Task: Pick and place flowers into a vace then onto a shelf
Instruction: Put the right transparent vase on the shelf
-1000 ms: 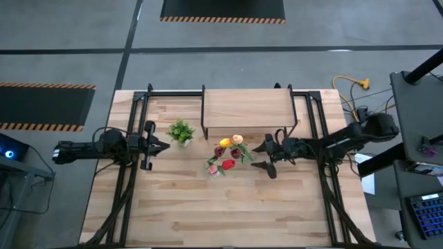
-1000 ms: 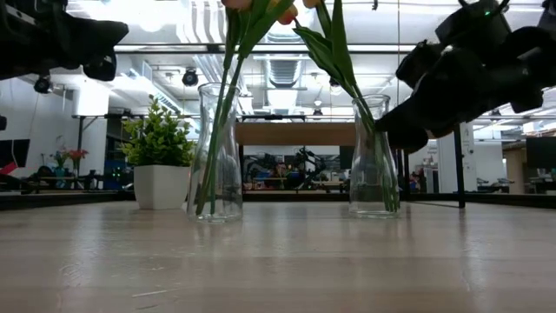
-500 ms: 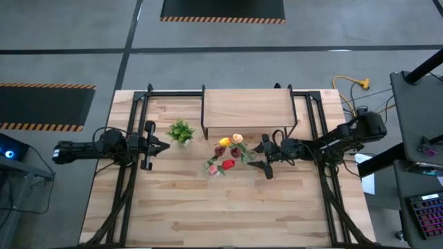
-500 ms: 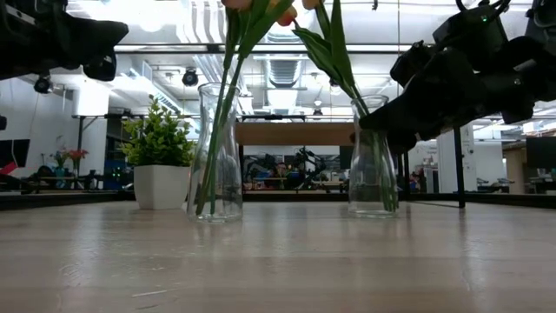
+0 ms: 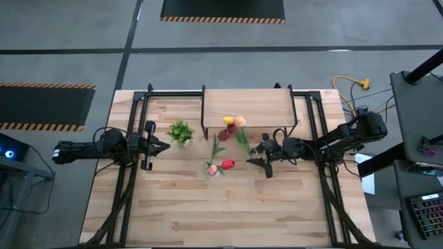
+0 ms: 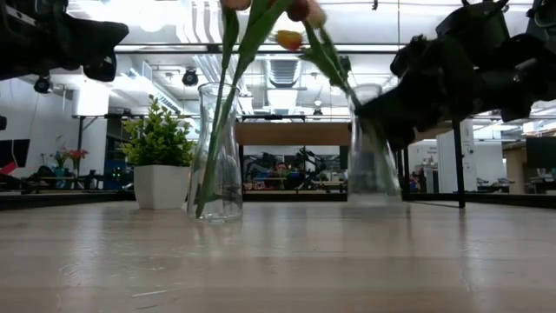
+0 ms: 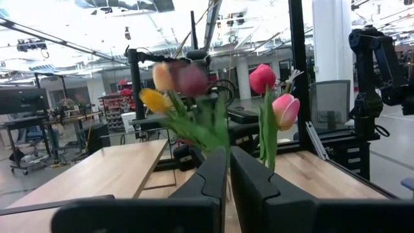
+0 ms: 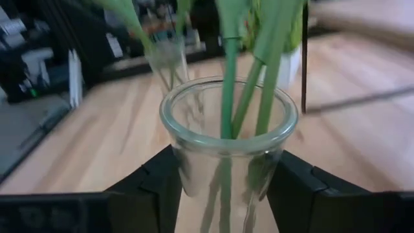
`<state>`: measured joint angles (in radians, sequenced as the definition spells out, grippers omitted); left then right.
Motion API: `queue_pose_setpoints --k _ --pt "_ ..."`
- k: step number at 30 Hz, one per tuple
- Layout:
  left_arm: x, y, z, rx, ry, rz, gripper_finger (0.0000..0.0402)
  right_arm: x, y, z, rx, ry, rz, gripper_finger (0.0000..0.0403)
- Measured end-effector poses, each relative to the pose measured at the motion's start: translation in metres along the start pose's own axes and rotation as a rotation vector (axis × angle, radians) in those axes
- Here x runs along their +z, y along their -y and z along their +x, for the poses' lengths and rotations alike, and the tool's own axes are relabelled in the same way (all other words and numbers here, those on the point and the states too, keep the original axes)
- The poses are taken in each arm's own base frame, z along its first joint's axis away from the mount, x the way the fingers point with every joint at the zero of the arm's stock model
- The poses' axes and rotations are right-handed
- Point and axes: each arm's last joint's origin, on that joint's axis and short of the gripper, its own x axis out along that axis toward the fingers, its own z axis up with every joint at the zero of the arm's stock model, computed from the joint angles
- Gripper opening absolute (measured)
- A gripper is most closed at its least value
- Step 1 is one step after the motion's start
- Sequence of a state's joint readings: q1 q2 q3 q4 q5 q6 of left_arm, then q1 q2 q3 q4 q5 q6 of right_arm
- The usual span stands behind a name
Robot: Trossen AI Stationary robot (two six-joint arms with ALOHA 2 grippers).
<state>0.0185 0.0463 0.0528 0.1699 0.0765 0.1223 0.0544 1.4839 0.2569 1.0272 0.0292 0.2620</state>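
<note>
Squeezing a glass vase (image 8: pixel 228 139) at its neck: the right gripper (image 8: pixel 226 178), one dark finger (image 8: pixel 155 181) on each side of the glass. Green stems (image 8: pixel 228 84) standing inside that vase, leaning a little (the glass looks blurry in the low view (image 6: pixel 372 148)). Yellow, peach and dark red flowers (image 5: pixel 232 122) now over the front edge of the shelf (image 5: pixel 246 107), seen from above. Second vase (image 6: pixel 217 152) standing alone on the bench (image 5: pixel 228 207), holding red and pink flowers (image 5: pixel 221 166). Small green plant (image 5: pixel 181 130) in a white pot, near the left gripper (image 5: pixel 160 144). Left gripper pressed together, holding nothing, waiting off to the left side.
</note>
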Motion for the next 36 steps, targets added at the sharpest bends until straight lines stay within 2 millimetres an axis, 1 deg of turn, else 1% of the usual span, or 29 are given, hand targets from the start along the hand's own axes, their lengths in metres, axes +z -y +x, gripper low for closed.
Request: queue_pose_setpoints --k 4,8,11,13,18,21,25,28,31,33,36 --pt "0.0 0.0 0.0 0.0 -0.003 0.0 0.0003 0.016 -0.004 -0.002 0.026 0.1 0.003 0.0172" --pt "0.0 0.0 0.0 0.0 -0.003 0.0 0.0003 0.039 -0.01 -0.008 0.052 0.201 -0.007 0.0168" --pt "-0.001 0.0 0.0 0.0 -0.004 0.0 0.0003 0.057 -0.014 -0.016 0.05 0.252 -0.052 0.0167" --pt "-0.001 0.0 0.0 0.0 -0.004 0.0 0.0003 0.069 -0.015 -0.021 -0.022 0.257 -0.07 0.0167" --pt "-0.001 0.0 0.0 0.0 -0.004 0.0 0.0003 0.101 -0.016 -0.038 -0.282 0.178 -0.103 0.0168" --pt "0.0 0.0 0.0 0.0 -0.003 0.0 0.0003 0.124 -0.019 -0.051 -0.379 0.172 -0.131 0.0168" --pt "0.0 0.0 0.0 0.0 -0.003 0.0 0.0003 0.147 -0.021 -0.065 -0.535 0.161 -0.181 0.0168" --pt "-0.001 0.0 0.0 0.0 -0.004 0.0 0.0003 0.157 -0.017 -0.074 -0.686 0.159 -0.191 0.0168" --pt "0.0 0.0 0.0 0.0 -0.003 0.0 0.0003 0.162 -0.008 -0.077 -0.782 0.17 -0.171 0.0168" --pt "0.0 0.0 0.0 0.0 -0.003 0.0 0.0003 0.163 0.0 -0.079 -0.825 0.183 -0.135 0.0168" --pt "-0.001 0.0 0.0 0.0 -0.003 0.0 0.0003 0.158 0.017 -0.081 -0.9 0.193 -0.072 0.0168"
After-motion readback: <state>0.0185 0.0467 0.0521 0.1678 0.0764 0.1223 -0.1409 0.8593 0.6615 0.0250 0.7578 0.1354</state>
